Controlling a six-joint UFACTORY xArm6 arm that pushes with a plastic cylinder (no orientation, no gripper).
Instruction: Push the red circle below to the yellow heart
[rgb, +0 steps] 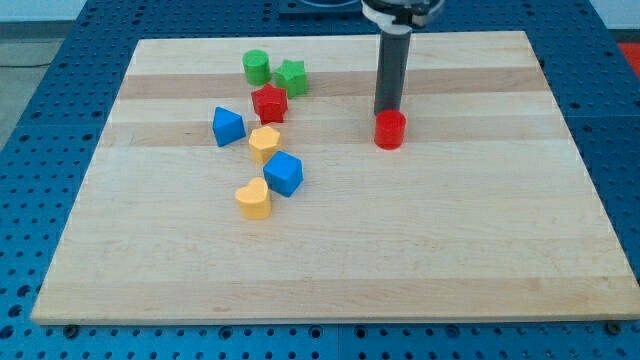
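1. Camera view, room to move: the red circle (390, 130) sits on the wooden bench (420, 250) well to the view's right of every other block, with bare wood on its right, below it and on its left as far as the cluster. The bench's right edge and top edge are both well clear of it.
2. My tip (386, 111) stands just behind the red circle, low over the bench, touching or nearly so; I cannot tell which. There is no hand on this arm, only the rod, so nothing is clasped.
3. The yellow heart (254, 199) lies far to the lower left of the red circle, with open bench below it and to its left.
4. A blue block (284, 173) sits just up and right of the yellow heart, touching or nearly touching it.
5. Left of the red circle lie a yellow block (264, 143), a blue block (228, 126), a red star (269, 103), a green star (291, 77) and a green cylinder (257, 67).
6. Hidden: the arm above the rod is cut off by the view's top.
7. The red circle is a short, glossy, upright cylinder.
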